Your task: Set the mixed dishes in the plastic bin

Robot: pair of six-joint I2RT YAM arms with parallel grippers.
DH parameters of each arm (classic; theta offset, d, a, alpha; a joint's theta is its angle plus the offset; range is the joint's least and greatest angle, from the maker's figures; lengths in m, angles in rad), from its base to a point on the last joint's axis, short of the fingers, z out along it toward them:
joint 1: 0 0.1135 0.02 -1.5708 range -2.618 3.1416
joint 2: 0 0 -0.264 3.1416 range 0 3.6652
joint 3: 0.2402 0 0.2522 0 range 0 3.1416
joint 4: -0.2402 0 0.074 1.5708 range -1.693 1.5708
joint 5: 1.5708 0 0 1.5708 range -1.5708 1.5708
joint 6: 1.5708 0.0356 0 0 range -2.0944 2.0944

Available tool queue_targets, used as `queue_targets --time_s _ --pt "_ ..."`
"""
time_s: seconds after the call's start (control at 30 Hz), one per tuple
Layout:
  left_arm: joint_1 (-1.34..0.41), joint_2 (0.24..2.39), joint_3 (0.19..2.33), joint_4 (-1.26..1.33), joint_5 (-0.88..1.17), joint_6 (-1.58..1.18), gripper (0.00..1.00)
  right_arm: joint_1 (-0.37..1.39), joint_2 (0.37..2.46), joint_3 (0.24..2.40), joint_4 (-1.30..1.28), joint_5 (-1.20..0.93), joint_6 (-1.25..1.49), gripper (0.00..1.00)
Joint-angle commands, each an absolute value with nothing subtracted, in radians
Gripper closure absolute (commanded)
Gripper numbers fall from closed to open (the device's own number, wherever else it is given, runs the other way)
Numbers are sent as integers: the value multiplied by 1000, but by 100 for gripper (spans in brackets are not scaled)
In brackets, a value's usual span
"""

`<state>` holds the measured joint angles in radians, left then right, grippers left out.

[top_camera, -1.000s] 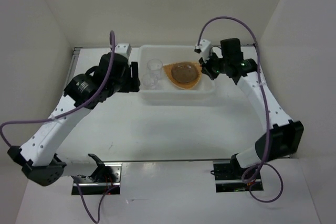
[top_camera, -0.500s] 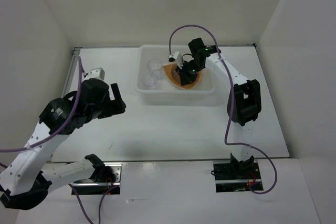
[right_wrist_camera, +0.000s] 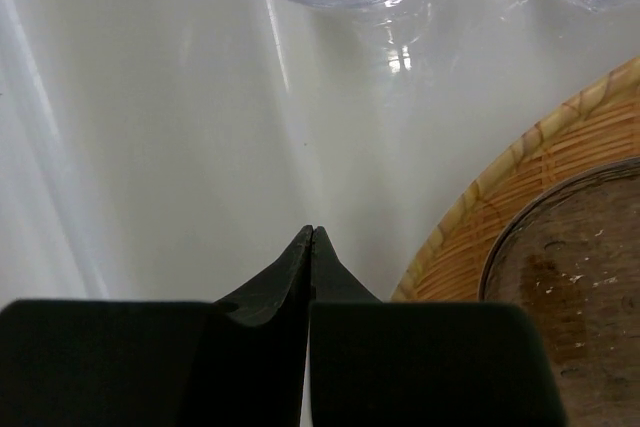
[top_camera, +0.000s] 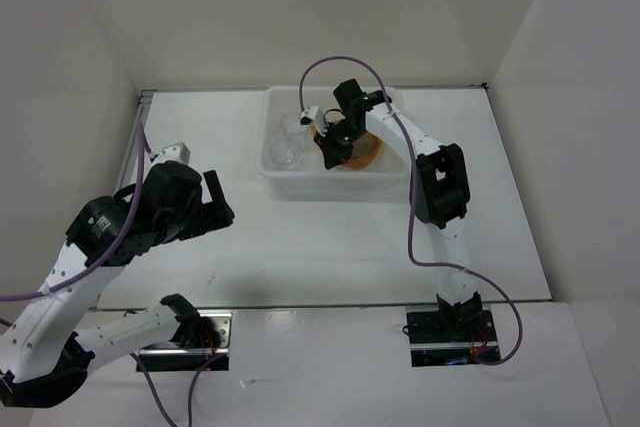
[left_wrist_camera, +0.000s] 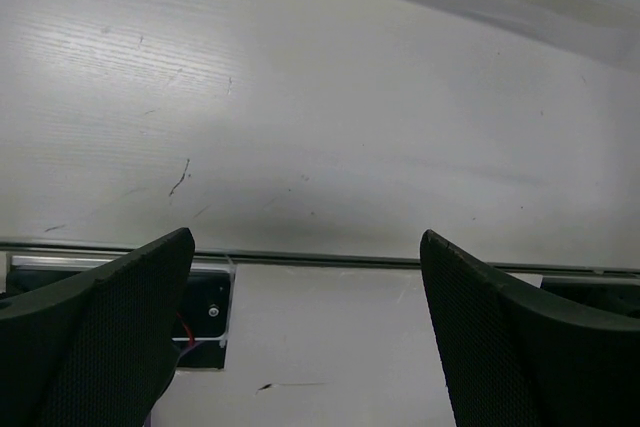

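Your left gripper [left_wrist_camera: 305, 247]: released wide, over table [left_wrist_camera: 300, 97] | your right gripper [right_wrist_camera: 311, 237]: clenched empty, inside plastic bin [right_wrist_camera: 150, 147] beside orange tray [right_wrist_camera: 480, 207].

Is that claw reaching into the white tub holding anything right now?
No, the right gripper is shut tight with nothing between its jaws, above the bare floor of the plastic bin.

Tray [right_wrist_camera: 505, 212], saucer [right_wrist_camera: 585, 287], tumblers [top_camera: 292, 127] (two, clear) inside bin [top_camera: 340, 185].
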<state>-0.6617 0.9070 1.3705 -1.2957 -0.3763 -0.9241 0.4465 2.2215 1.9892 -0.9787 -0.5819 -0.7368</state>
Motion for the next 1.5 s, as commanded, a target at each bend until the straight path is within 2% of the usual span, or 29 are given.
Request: queue_targets --time_s 0.0,0.37,0.53,0.73,0.9,1.47 --pt "-661 900 1368 -1299 -356 -946 0 448 2270 2066 -942 -555 -719 100" --pt "-661 910 1359 -1299 -336 -946 0 437 2339 2131 -868 -466 -667 100" --pt "-661 928 1359 -1299 -336 -946 0 428 2349 2140 -773 -322 -583 100" --pt "-661 937 1359 -1299 -327 -946 0 417 2349 2140 -724 -250 -558 100" --pt "-661 946 1368 -1299 -318 -946 0 402 2329 2186 -778 -419 -558 100" --pt "-661 966 1390 -1299 -298 -956 0 420 2385 2177 -827 -440 -611 100"
